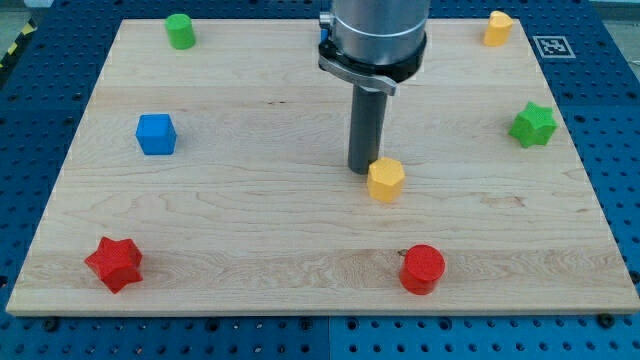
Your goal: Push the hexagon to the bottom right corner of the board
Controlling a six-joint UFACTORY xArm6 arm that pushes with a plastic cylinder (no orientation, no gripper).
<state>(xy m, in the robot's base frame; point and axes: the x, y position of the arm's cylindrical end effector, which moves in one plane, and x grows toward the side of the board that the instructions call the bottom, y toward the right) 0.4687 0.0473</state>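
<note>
No readable words, brand names or numbers appear anywhere in the frame. The only sign is a black-and-white square marker (553, 46) of coded pattern, upper right of the frame, on the blue perforated surface (610, 120) just beyond the wooden board's corner; it carries no legible characters.

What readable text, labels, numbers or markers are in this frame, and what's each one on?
No readable words, brands or numbers anywhere.
Only sign: a black-and-white square fiducial-style marker on the blue perforated table, just off the wooden board's top right corner; a pattern, not text.
Arm collar: no legible label.
Blocks, including the yellow hexagon touching my tip at its lower right: plain, unmarked.
</note>
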